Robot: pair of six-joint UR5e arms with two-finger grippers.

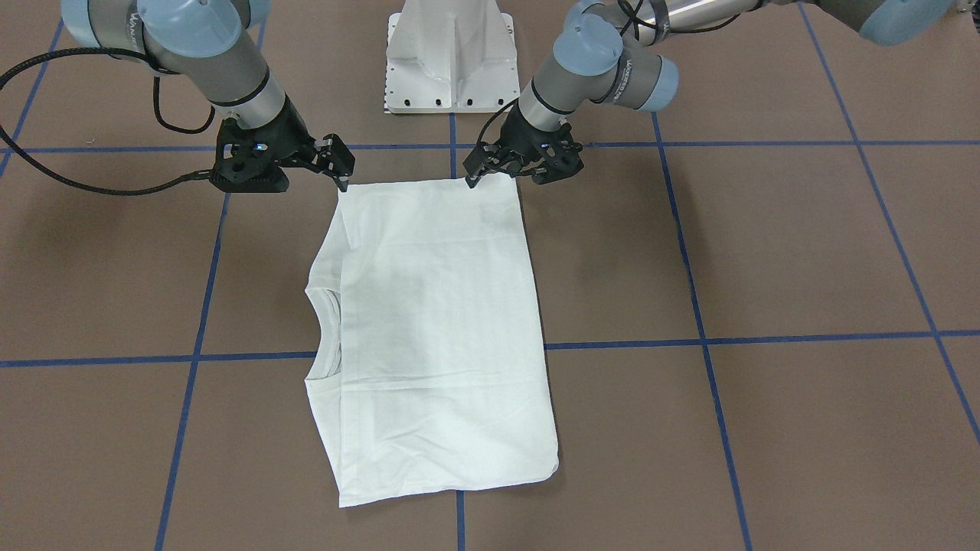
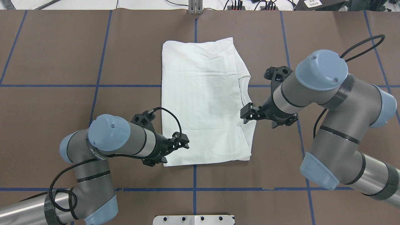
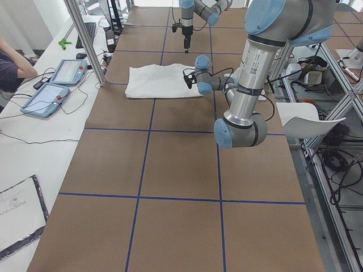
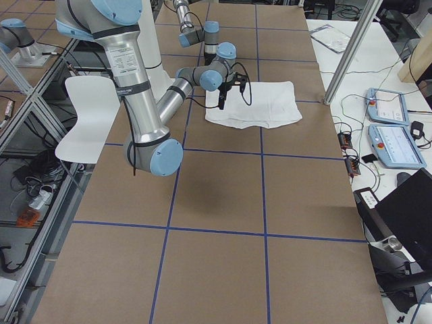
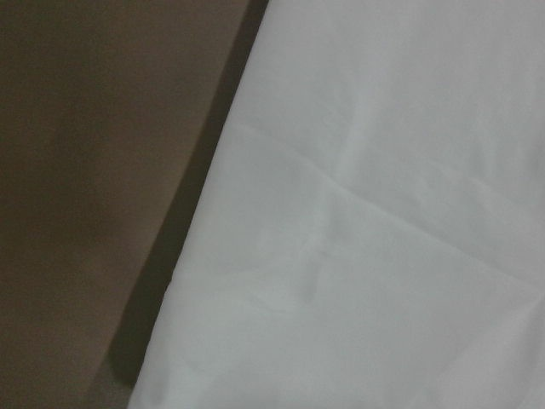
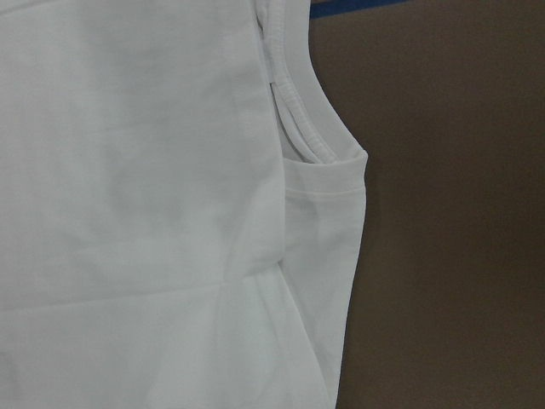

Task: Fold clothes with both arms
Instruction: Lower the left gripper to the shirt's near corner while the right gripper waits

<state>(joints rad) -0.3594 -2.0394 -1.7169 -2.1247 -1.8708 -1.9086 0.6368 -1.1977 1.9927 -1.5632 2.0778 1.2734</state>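
Observation:
The white T-shirt (image 1: 436, 321) lies flat on the brown table, folded into a tall rectangle, with its ribbed collar (image 1: 325, 329) at one long side. No printed text shows. It also shows in the overhead view (image 2: 203, 100) and fills both wrist views (image 5: 383, 213) (image 6: 128, 213). My left gripper (image 2: 182, 141) is low over the shirt's near corner on my left, fingers apart, holding nothing; it also shows in the front-facing view (image 1: 481, 172). My right gripper (image 2: 247, 114) is at the collar-side edge near me, fingers apart, holding nothing; it also shows in the front-facing view (image 1: 341, 172).
The white pedestal base (image 1: 450, 53) stands just behind the shirt's near edge. Blue tape lines (image 2: 47, 85) cross the brown table. Two tablets (image 3: 57, 71) and a seated person's arm (image 3: 11, 62) are at the far side bench.

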